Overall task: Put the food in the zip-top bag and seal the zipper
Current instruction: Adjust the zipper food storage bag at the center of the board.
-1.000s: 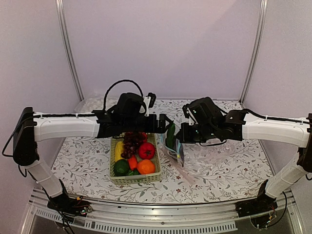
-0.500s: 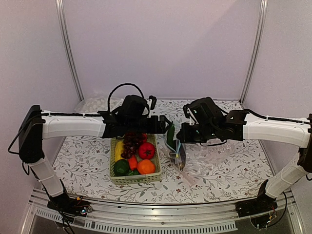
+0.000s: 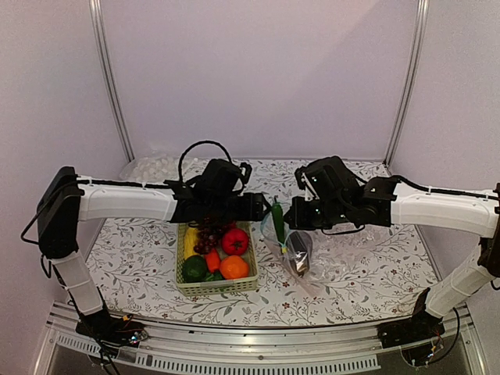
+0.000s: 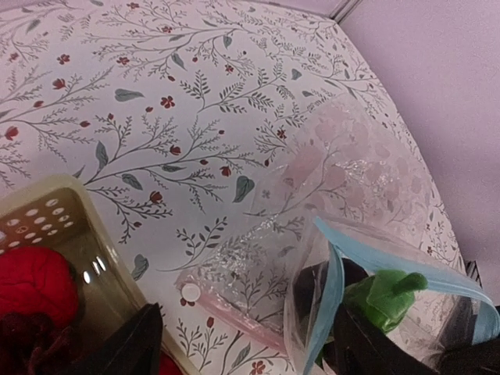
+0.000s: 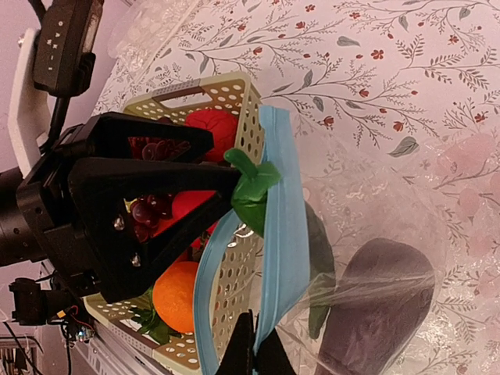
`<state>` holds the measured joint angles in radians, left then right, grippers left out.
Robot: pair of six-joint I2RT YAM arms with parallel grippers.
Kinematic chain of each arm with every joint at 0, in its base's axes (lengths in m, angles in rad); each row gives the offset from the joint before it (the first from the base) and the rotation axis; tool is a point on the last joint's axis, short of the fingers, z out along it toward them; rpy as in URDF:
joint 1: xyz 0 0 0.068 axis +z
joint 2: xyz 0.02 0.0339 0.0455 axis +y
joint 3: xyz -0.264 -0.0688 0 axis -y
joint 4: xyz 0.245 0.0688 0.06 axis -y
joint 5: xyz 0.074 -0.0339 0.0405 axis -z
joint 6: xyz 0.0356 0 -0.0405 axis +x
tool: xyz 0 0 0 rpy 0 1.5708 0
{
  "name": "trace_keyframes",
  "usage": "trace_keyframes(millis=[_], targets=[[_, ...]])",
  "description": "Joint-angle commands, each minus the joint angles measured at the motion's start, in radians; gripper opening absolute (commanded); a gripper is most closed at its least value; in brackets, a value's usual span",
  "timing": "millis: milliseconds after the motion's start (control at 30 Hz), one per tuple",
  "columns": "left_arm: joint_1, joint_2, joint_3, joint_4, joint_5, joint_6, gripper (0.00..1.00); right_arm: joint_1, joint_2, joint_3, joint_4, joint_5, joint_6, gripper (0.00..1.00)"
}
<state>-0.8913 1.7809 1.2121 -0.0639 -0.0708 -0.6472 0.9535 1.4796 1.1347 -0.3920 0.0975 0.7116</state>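
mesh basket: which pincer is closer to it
left. the left pincer hangs by the basket's far right corner; the right pincer is farther right, off the basket, pinching the zip-top bag's mouth.

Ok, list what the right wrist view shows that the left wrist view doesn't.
Only right wrist: the orange in the basket, the eggplant plain at the bottom of the bag, and the right pincer shut on the bag's rim. Only left wrist: the pink edge of a bag, also clear, lying flat. Both: the green vegetable at the blue zipper, the red fruit, and the basket.
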Motion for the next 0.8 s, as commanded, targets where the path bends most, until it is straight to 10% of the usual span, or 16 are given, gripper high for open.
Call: trace_keyframes(millis=[0,767], targets=[[0.012,-0.032,-0.045,0.045,0.013,-0.001,0.77,0.004,-0.027,-0.025,0.021,0.048,0.019,0.00],[0.039,-0.043,-0.087,0.252,0.273,-0.032,1.00,-0.012,-0.071,-0.093,0.125,-0.005,0.070,0.00]])
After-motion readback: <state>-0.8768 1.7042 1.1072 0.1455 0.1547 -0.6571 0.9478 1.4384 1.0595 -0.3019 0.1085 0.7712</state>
